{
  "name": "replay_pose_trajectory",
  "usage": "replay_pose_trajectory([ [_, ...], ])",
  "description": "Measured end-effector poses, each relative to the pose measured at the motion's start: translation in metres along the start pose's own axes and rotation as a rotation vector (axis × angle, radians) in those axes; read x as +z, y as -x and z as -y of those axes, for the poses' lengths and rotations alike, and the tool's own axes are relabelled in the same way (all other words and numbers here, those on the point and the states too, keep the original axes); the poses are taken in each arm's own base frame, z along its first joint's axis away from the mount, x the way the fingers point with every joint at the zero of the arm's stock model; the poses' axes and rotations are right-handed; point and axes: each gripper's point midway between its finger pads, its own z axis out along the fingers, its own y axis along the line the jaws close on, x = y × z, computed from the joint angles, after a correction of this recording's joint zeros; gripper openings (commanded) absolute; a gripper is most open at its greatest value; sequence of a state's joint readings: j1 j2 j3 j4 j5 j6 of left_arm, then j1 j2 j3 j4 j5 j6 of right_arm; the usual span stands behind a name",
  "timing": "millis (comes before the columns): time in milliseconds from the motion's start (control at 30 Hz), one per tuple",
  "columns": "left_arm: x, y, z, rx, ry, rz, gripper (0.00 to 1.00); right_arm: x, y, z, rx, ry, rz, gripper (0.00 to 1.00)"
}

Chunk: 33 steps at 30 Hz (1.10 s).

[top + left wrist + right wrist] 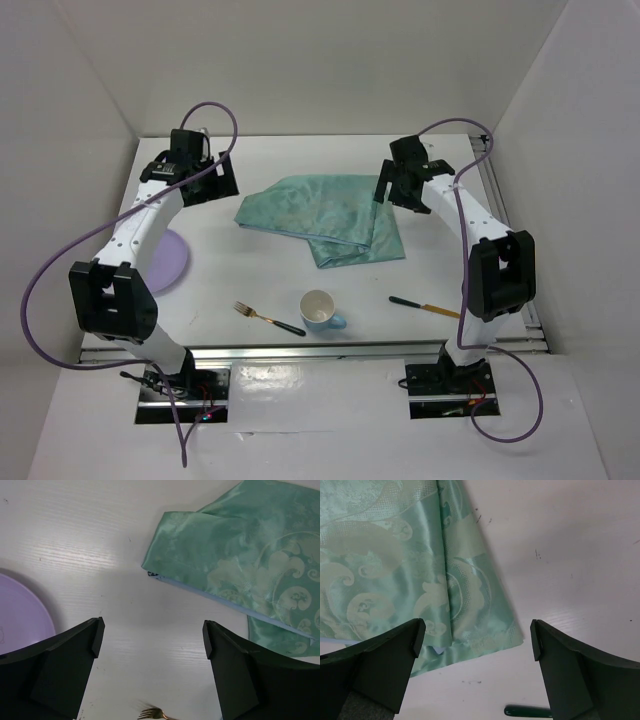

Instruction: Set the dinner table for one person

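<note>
Closest to the overhead lens: left arm base (175,385) and right arm base (450,385), each on a black plate, bolted just outside a ribbed aluminium rail (330,352). Beyond that rail, the dinner table (300,165): large, flat, smooth white, rectangular, carrying everything else. Near its front edge, from left to right and all apart: a slim fork (268,318) with gold tines and dark handle, lying flat; an upright round mug (320,310), pale blue outside, white inside; a knife (425,306) with dark green handle and gold blade. At the left side, a flat round lilac plate (168,260), matte, partly hidden under the left arm (140,225). Farther back at centre, a teal cloth (325,215), satiny, patterned with paler scrolls, folded into loose overlapping layers, a thin blue hem showing. Left gripper (152,635) above bare tabletop between plate and cloth, blocky matte black fingers (60,670) spread wide, nothing between them. Right gripper (475,635) over the cloth's corner, fingers (580,670) likewise wide apart and empty, the knife's rounded handle end just visible below. Glossy purple cables (45,270) looping along each arm.
</note>
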<state>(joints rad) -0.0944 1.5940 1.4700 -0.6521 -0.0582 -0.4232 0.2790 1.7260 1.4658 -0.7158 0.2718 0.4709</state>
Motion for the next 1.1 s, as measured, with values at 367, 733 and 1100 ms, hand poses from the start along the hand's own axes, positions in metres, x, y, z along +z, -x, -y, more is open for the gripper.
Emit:
replay_pose_trajectory([
  [367, 0.002, -0.007, 0.004, 0.025, 0.029, -0.006, 0.99, 0.003, -0.009, -0.001, -0.001, -0.003, -0.015, 1.00],
  [733, 0.037, -0.061, 0.003, -0.008, 0.072, -0.207, 0.88, 0.006, -0.047, 0.005, -0.006, 0.049, -0.063, 1.00],
  [1100, 0.089, -0.113, 0.003, -0.185, 0.205, -0.390, 0.94, 0.002, -0.066, -0.001, -0.009, 0.118, -0.097, 1.00],
])
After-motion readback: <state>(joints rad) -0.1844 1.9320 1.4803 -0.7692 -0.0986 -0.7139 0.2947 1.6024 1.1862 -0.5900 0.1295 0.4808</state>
